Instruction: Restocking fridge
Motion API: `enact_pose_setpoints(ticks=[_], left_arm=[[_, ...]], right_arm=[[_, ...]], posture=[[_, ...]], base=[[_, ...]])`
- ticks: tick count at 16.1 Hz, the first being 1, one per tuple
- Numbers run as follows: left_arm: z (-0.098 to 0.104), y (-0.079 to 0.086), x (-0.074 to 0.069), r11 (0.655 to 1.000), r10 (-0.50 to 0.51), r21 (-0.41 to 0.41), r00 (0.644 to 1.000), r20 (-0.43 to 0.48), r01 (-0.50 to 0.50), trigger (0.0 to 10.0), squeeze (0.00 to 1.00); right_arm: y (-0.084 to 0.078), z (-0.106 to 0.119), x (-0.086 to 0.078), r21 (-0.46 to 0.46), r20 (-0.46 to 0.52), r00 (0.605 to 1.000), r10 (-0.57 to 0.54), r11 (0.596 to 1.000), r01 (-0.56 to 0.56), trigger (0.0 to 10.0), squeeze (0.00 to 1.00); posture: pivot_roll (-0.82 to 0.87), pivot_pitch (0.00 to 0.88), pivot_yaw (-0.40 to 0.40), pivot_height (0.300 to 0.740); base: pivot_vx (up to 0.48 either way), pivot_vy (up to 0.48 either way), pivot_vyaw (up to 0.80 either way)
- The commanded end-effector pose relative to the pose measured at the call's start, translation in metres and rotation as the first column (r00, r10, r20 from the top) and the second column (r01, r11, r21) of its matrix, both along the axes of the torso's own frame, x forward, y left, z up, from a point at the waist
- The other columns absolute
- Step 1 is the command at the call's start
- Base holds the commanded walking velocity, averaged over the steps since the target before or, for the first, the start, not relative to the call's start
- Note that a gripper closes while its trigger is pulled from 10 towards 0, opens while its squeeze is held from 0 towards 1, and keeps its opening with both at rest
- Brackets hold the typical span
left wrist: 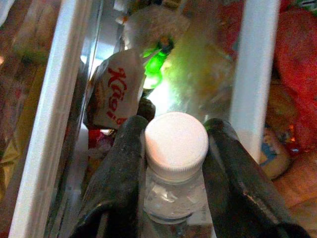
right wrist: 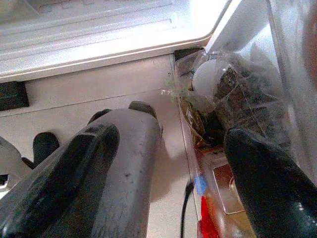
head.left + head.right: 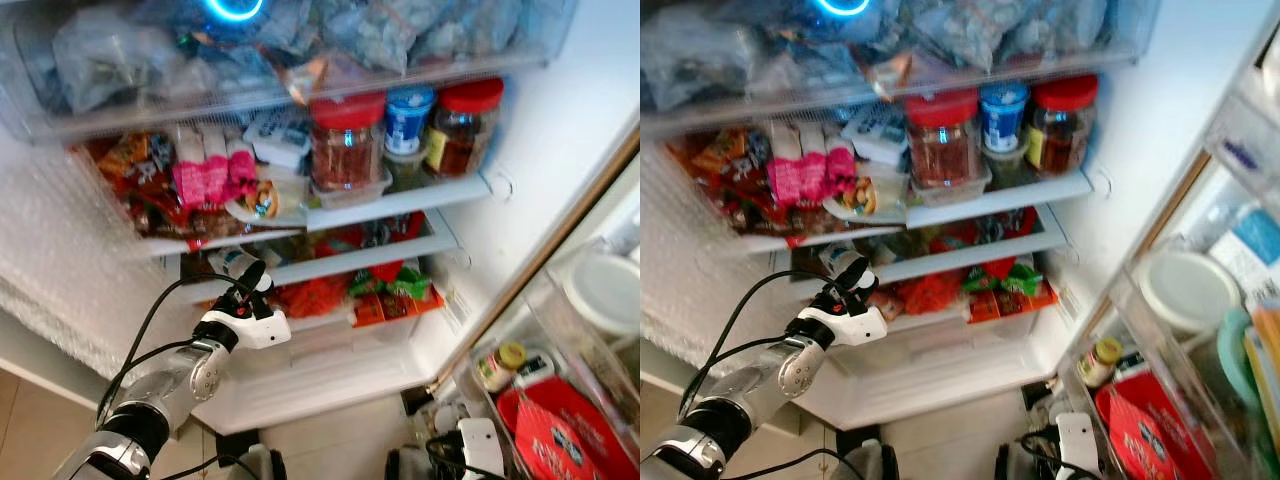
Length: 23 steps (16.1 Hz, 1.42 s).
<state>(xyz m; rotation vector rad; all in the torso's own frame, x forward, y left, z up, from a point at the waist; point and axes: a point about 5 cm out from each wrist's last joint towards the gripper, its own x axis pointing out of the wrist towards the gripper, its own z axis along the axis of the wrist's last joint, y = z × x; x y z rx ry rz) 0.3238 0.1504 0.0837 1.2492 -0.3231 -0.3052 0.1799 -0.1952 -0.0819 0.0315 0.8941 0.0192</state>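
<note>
Fridge (image 3: 560, 130) is wide open and already packed. Left tool (image 1: 173, 163) is up at the lower shelf (image 3: 350, 262), fingers (image 1: 124, 163) closed snug on a small clear bottle (image 1: 176, 163) w/ white cap, gripping just below the cap on both sides. Bottle is in the air at the shelf mouth, base pointing inward, not set down yet.

Ahead of it inside: a white pack w/ red lettering (image 1: 115, 96), something green glowing (image 1: 154, 67), red bags on the far side. Tight spot, so I'd guess the slot for the bottle is the gap btwn the white pack and the shelf divider.

Right tool (image 2: 188, 163) hangs low by the floor near the door (image 3: 560, 400), fingers spread wide, nothing in them; a wrapped bundle (image 2: 233, 89) sits just past them at the door's foot.

Upper shelf has red-lid jars (image 3: 347, 140), a blue-lid tub (image 3: 408, 118), pink packs (image 3: 205, 170); door bin holds a small jar (image 3: 497, 365) and a red box (image 3: 555, 430).

Progress: looks well along – shelves mostly full. This bottle needs pushing in, lowering, releasing. Whether more items wait, can't tell.
</note>
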Motion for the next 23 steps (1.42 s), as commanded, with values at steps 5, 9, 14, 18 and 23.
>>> enact_pose_setpoints(ticks=[5,9,14,18,23], left_arm=[[-0.004,0.005,-0.001,1.0,0.012,0.003,0.999,-0.033,-0.012,10.0,0.0],[-0.02,0.008,-0.01,0.999,-0.012,0.05,0.996,-0.088,0.017,10.0,0.0],[-0.032,0.023,-0.016,0.993,0.06,0.111,0.993,-0.097,-0.049,10.0,0.0],[-0.024,0.027,-0.002,0.984,0.077,0.165,0.995,-0.064,-0.066,10.0,0.0],[-0.015,0.022,0.009,0.986,0.081,0.152,0.995,-0.051,-0.072,10.0,0.54]], right_arm=[[0.007,-0.006,-0.009,0.028,-0.038,0.999,0.002,1.0,-0.001,10.0,0.0],[0.008,-0.006,-0.01,0.032,-0.038,0.999,0.004,0.999,-0.003,10.0,0.0],[0.009,-0.006,-0.01,0.035,-0.038,0.999,0.01,0.999,-0.008,10.0,0.0],[0.009,-0.006,-0.01,0.036,-0.035,0.999,0.007,0.999,-0.005,10.0,0.0],[0.009,-0.006,-0.01,0.036,-0.037,0.999,0.007,0.999,-0.006,10.0,0.0]], posture=[[-0.02,0.127,0.027,0.652],[-0.02,0.128,0.032,0.652],[-0.02,0.131,0.031,0.652],[-0.03,0.149,0.027,0.652],[-0.04,0.155,0.024,0.652]], base=[[0.294,0.0,0.0],[0.0,0.0,0.0],[0.0,0.0,0.0],[0.0,0.0,0.0],[0.0,0.0,0.0]])
